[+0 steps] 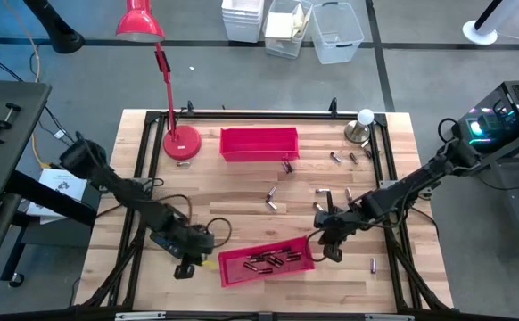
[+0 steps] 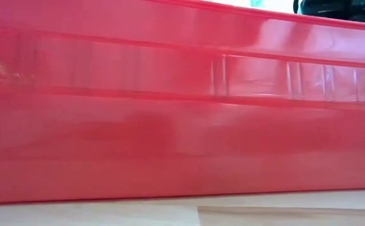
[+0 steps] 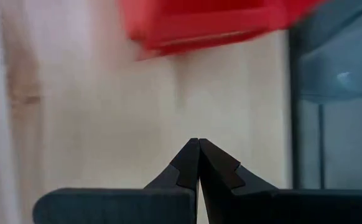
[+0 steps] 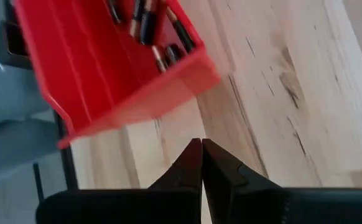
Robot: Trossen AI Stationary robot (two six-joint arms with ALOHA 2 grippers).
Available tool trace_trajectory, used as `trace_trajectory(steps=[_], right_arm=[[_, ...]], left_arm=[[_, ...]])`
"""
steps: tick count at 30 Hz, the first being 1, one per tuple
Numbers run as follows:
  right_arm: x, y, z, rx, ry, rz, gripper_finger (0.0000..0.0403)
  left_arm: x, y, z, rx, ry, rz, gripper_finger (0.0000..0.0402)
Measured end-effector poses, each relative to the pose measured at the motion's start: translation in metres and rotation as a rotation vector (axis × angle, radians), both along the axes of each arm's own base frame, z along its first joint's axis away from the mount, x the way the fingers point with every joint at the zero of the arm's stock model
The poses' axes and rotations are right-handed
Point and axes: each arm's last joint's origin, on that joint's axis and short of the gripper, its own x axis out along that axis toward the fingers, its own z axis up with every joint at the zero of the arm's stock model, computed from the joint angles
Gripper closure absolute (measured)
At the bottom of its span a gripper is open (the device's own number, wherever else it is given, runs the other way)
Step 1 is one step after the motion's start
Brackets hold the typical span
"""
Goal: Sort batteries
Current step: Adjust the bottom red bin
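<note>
Several small dark and silvery batteries (image 1: 268,260) lie inside the near red tray (image 1: 233,272), which sits askew by the table's near edge; they show in the right wrist view too (image 4: 147,22). More batteries (image 1: 272,198) lie loose on the wood in the middle and toward the right. A second red tray (image 1: 258,143) stands at the far side. My left gripper (image 1: 185,267) is shut, just left of the near tray (image 3: 199,25), holding nothing. My right gripper (image 1: 331,250) is shut and holds nothing, just right of that tray's wall (image 4: 94,93). The tray wall (image 2: 182,107) fills the low view.
A red desk lamp (image 1: 166,89) stands with its base (image 1: 181,141) at the far left of the table. A white ball on a small stand (image 1: 364,125) sits at the far right corner. Black rails (image 1: 393,178) frame the table. Clear bins (image 1: 335,31) stand beyond it.
</note>
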Motion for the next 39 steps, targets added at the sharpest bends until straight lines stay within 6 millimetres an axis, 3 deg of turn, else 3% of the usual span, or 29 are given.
trace_trajectory(steps=[7,14,23,29,33,39], right_arm=[[-0.001,0.010,0.000,0.017,-0.016,-0.012,0.0402],[-0.003,0.021,-0.002,-0.004,-0.054,-0.063,0.0403],[0.012,0.041,-0.020,0.057,-0.100,-0.079,0.0403],[0.015,0.042,-0.023,0.052,-0.105,-0.073,0.0403],[0.015,0.042,-0.023,0.038,-0.113,-0.057,0.0403],[0.016,0.041,-0.023,-0.014,-0.149,-0.026,0.0403]], left_arm=[[0.028,0.010,-0.014,-0.034,-0.088,0.015,0.0401],[0.027,0.025,-0.011,-0.004,-0.059,-0.003,0.0401],[0.033,0.054,-0.003,0.044,-0.109,-0.009,0.0401],[0.015,0.064,-0.001,0.032,0.074,-0.016,0.0401],[-0.008,0.054,0.011,0.005,0.147,-0.012,0.0401],[-0.021,0.013,0.014,-0.089,0.045,-0.025,0.0401]])
